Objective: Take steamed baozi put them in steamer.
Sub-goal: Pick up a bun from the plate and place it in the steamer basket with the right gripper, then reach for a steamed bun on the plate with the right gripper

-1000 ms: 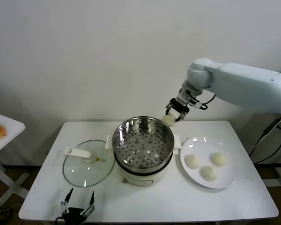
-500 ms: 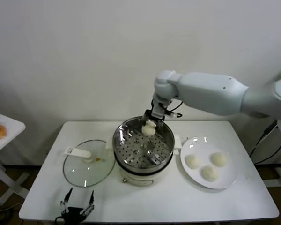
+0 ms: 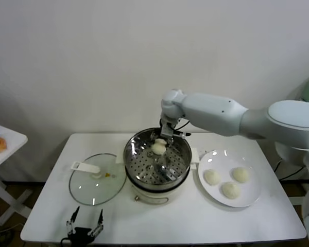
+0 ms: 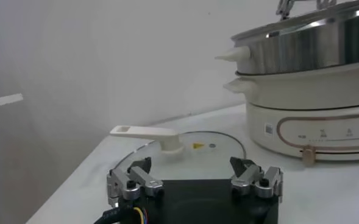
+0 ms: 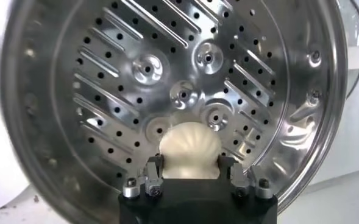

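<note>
My right gripper (image 5: 189, 167) held one baozi (image 5: 188, 148) pinched by its sides above the steamer (image 3: 157, 159), over the perforated floor. It looked soft and light, so I judged a gentle squeeze enough. Three more sat on the plate (image 3: 252, 193). My left gripper (image 4: 194, 178) hung open by the glass lid (image 4: 185, 149), seemingly idle.

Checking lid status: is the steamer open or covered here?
Open. The glass lid lies flat on the table beside the steamer, whose perforated floor shows under the right gripper holding a baozi.
</note>
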### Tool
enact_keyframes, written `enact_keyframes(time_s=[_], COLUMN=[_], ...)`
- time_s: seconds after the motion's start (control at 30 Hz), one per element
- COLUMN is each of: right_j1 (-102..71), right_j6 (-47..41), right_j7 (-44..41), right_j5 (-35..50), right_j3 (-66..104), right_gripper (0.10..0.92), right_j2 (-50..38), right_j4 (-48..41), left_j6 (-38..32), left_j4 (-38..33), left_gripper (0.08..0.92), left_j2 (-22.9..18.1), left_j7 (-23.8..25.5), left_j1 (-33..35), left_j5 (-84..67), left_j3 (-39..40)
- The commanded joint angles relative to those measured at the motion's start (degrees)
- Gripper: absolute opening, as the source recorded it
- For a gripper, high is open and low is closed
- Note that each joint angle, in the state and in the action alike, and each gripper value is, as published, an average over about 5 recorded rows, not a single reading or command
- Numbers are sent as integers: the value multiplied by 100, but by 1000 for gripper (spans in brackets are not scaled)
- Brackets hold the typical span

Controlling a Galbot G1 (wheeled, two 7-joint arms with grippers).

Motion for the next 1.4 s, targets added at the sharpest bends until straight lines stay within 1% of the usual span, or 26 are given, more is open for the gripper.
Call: enact_keyframes(time_s=[0.03, 0.13, 0.23, 0.3, 0.37, 0.47, 0.57, 0.63, 0.73, 0.8, 1.0, 1.1, 1.2, 1.4], right_j1=[-245, -203, -50, 176, 452, 831, 1223, 1494, 1930, 2185, 2546, 2487, 2284, 1678], right_j6=[132, 139, 122, 92, 47, -8, -139, -420, -1310, -1935, -3320, -3800, -4102, -4467], right_j7=[162, 192, 186, 124, 48, -63, -252, -436, -627, -635, -398, -279, -185, 14], right_j5=[-157, -12, 258, 660, 1118, 1645, 2216, 2764, 3742, 4129, 4383, 4502, 4486, 4070], right_j3=[97, 79, 17, -92, -251, -470, -765, -1036, -1629, -2015, -2613, -2709, -2689, -2411], right_gripper=[612, 634, 702, 759, 799, 819, 822, 822, 823, 823, 823, 823, 823, 823], right_j2=[208, 170, 81, 0, -84, -214, -426, -627, -1052, -1392, -2244, -2531, -2785, -3199], right_j4=[-575, -509, -349, -209, -86, 36, 166, 324, 740, 1028, 1685, 1872, 2006, 2196], left_j6=[-17, -28, -27, -24, -21, -20, -27, -33, -39, -38, -7, 0, 5, 9], left_j4=[13, 20, 4, -9, -23, -46, -67, -78, -86, -94, -141, -134, -132, -167], left_gripper=[823, 823, 823, 823, 823, 823, 823, 823, 823, 823, 823, 823, 823, 823], left_j2=[-1, 3, 5, 6, 5, 0, -3, -2, 4, 10, 17, 22, 24, 23], left_j7=[-4, -6, -6, -5, -3, -3, -6, -8, -10, -10, -6, -4, -5, -1], left_j1=[-13, -17, -12, -7, 2, 24, 55, 82, 110, 122, 144, 147, 159, 196], left_j5=[11, 17, 19, 30, 41, 51, 58, 59, 60, 67, 85, 98, 114, 166], left_j3=[11, 5, -2, -2, 1, 6, 7, 2, -13, -19, -6, 5, 11, -32])
